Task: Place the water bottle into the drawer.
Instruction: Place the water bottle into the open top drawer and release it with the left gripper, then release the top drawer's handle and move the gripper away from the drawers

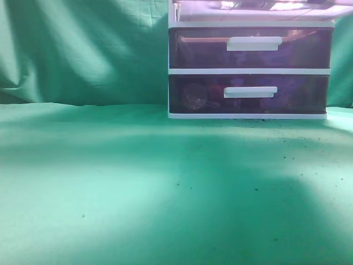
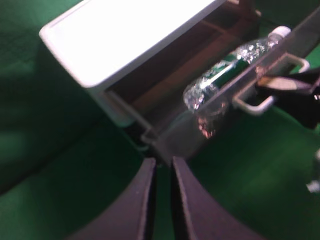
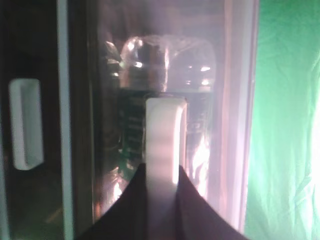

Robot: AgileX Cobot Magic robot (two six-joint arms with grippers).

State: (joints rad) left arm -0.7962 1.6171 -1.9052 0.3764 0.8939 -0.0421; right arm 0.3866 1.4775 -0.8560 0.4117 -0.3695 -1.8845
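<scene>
- Right claw point(image 3: 161, 175): fingers pinching the white bar handle point(image 3: 165, 140) of the drawer point(image 3: 235, 100), which stands pulled out of the white-framed unit point(image 2: 125, 35).
- Left claw point(image 2: 162, 170): fingers pressed nearly together, holding nothing, hovering above the green surface point(image 2: 60, 175); the drawer's corner lies at its 12 o'clock.
- Water bottle point(image 2: 225, 75): lying inside the open drawer, long axis parallel to the drawer front, white cap toward 1 o'clock in the left wrist view.
- Judgement: the right claw, directly in front of the bottle, is placed to push the drawer shut.
- Two darker purple drawers point(image 1: 251, 69): closed.
</scene>
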